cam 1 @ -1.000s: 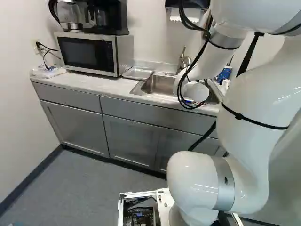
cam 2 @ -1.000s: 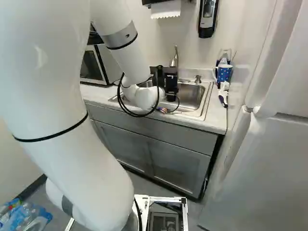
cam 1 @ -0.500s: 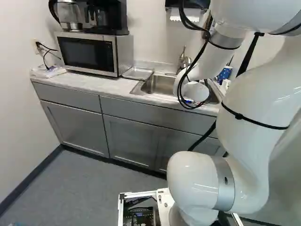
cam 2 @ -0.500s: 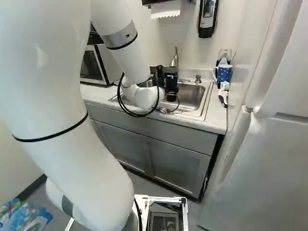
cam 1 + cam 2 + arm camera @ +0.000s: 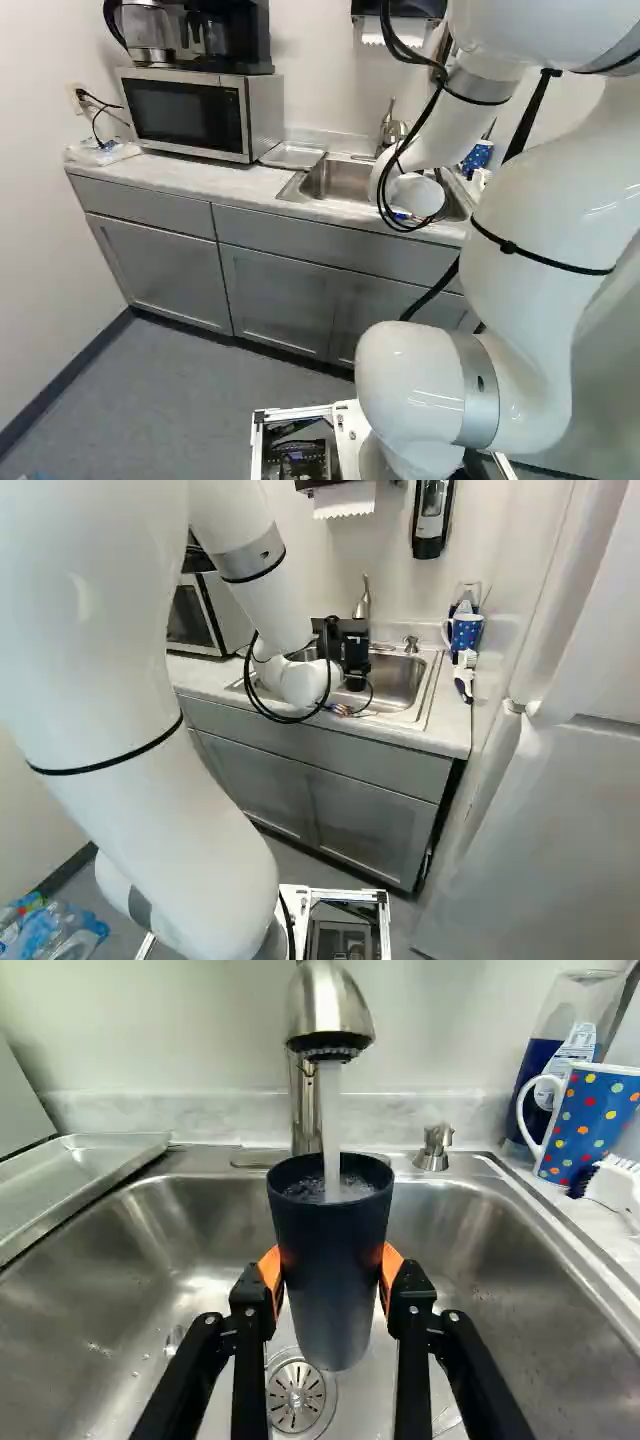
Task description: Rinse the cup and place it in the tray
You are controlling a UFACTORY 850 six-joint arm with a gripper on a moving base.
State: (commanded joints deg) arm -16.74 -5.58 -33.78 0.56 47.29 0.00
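Observation:
Over the sink in the right base view is my gripper point(image 5: 355, 660), mostly hidden behind the wrist. In the wrist view the gripper point(image 5: 331, 1275) is shut on a dark cup point(image 5: 331, 1260), an orange pad on each side. The cup stands upright above the drain of the sink point(image 5: 480, 1250). Water runs from the faucet point(image 5: 328, 1010) into the cup, where it foams near the rim. The metal tray point(image 5: 95, 1160) lies on the counter beside the sink; the left base view shows the tray point(image 5: 293, 155) next to the microwave.
A dotted blue mug point(image 5: 590, 1120), a clear bottle with blue liquid point(image 5: 545, 1055) and a brush point(image 5: 615, 1185) stand beside the sink. The microwave point(image 5: 190, 112) carries a coffee maker point(image 5: 228, 35). A soap dispenser point(image 5: 433, 515) hangs on the wall.

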